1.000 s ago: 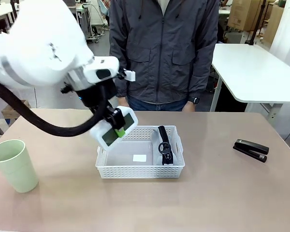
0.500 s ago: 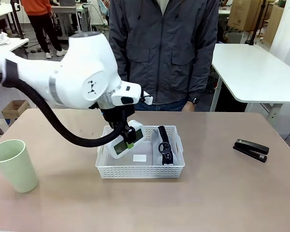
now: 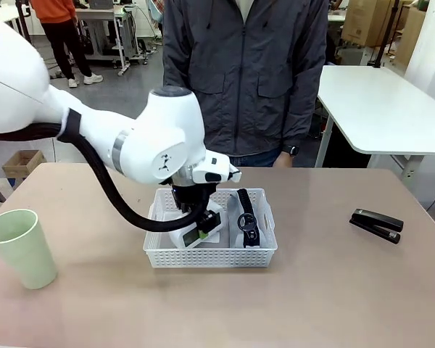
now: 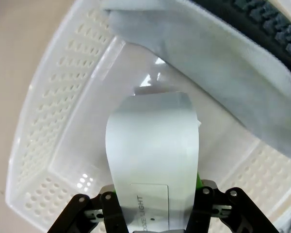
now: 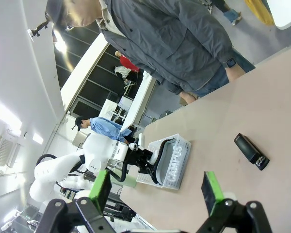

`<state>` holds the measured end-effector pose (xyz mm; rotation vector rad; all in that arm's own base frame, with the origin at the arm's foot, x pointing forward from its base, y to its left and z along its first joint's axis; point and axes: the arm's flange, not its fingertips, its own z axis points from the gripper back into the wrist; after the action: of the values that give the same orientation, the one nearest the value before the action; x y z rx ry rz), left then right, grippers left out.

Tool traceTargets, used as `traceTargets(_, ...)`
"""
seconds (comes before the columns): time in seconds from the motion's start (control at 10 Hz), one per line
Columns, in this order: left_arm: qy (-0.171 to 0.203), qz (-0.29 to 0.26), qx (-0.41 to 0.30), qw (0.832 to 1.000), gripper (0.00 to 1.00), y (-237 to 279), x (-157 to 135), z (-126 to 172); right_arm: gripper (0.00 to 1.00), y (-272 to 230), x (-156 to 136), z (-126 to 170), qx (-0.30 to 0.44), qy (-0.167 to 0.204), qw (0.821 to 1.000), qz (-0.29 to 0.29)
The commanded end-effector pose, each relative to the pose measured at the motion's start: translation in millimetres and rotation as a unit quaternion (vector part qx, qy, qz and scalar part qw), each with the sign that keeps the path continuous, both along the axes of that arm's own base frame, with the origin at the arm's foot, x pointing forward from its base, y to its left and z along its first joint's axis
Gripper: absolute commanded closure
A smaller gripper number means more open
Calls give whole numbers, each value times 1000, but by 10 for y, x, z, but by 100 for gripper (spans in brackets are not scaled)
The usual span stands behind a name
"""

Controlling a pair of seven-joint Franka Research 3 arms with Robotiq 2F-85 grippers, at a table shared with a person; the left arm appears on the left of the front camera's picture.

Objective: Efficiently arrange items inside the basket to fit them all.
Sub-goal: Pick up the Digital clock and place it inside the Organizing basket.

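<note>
My left gripper [image 3: 201,232] is shut on the white rectangular box [image 3: 189,238] and holds it tilted inside the white basket [image 3: 210,258], in its left half. In the left wrist view the box [image 4: 153,145] stands between my fingers over the basket floor, with the perforated wall [image 4: 48,126] on the left. The grey pouch [image 4: 233,82] with its black strap [image 4: 269,24] lies in the basket's right part [image 3: 246,219]. On the table at the right lies the black stapler [image 3: 377,225]. The pale green cup [image 3: 20,248] stands upright at the far left. My right gripper [image 5: 157,191] is open and empty, high above the table.
A person in a dark jacket [image 3: 246,72] stands at the far edge, right behind the basket. Bare tabletop [image 3: 326,290] lies in front of the basket and between it and the stapler. The right wrist view shows the basket [image 5: 177,162] and stapler [image 5: 251,151] from afar.
My left arm has swung right and down, carrying the box from above the basket's left rim to inside the basket. Everything else has stayed put.
</note>
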<state>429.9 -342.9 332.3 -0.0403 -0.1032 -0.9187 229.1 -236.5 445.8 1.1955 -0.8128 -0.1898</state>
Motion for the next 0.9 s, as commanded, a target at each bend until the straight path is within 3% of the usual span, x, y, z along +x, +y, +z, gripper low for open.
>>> traceTargets(0.0, 1, 3, 24, 1000, 48, -141, 32, 23, 0, -6, 17, 10, 0, -20, 1000, -3)
traceTargets(0.4, 9, -3, 35, 999, 48, -166, 22, 11, 0, -6, 17, 10, 0, -20, 1000, -3)
traceTargets(0.5, 16, -6, 43, 999, 5, -169, 20, 4, 0, -6, 17, 10, 0, -20, 1000, -3)
traceTargets(0.6, 18, -10, 41, 999, 0, -170, 22, 7, 0, -6, 17, 10, 0, -20, 1000, -3)
traceTargets(0.8, 21, -11, 37, 999, 0, -163, 21, 19, 0, -6, 17, 10, 0, -20, 1000, -3)
